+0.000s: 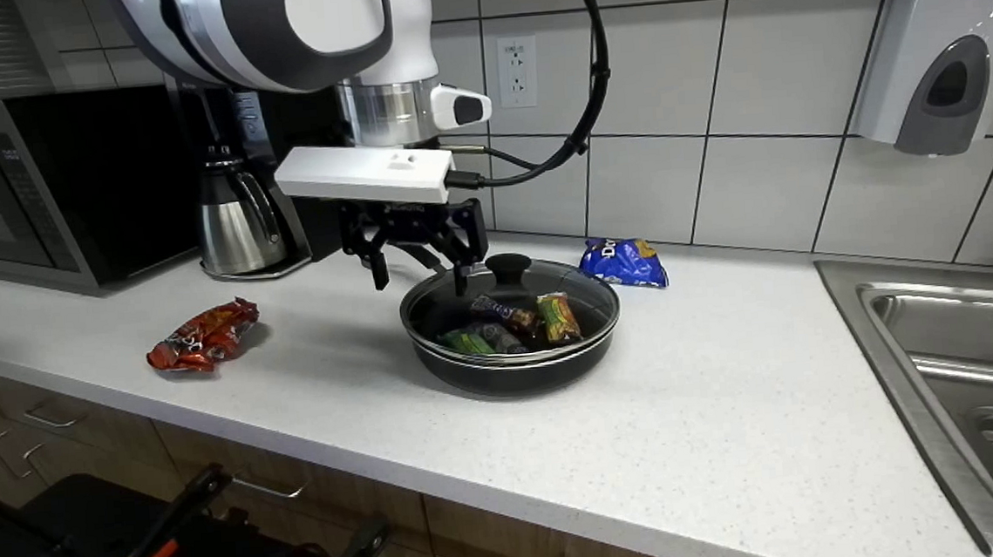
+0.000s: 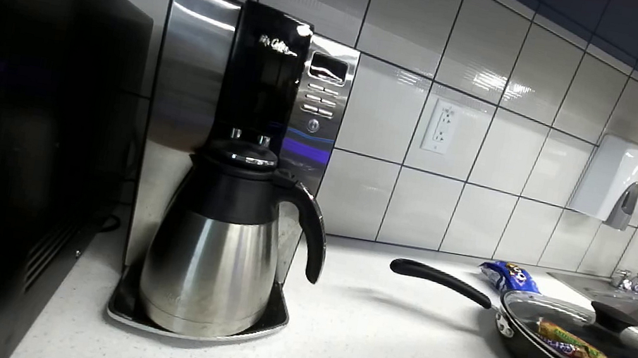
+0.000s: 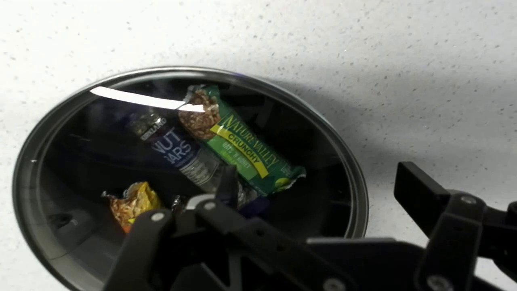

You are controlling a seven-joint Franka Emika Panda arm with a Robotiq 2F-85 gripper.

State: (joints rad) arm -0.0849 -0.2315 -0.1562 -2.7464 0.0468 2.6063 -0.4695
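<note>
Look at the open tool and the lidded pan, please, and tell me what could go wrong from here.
The open tool hangs to one side of the knob on the clear lid, so coming straight down might jab or tilt the lid. The snack bars lie under the lid, so reaching for them directly would probably meet it first. The handle juts out from the pan, so a low sweep could catch it and turn everything.
</note>
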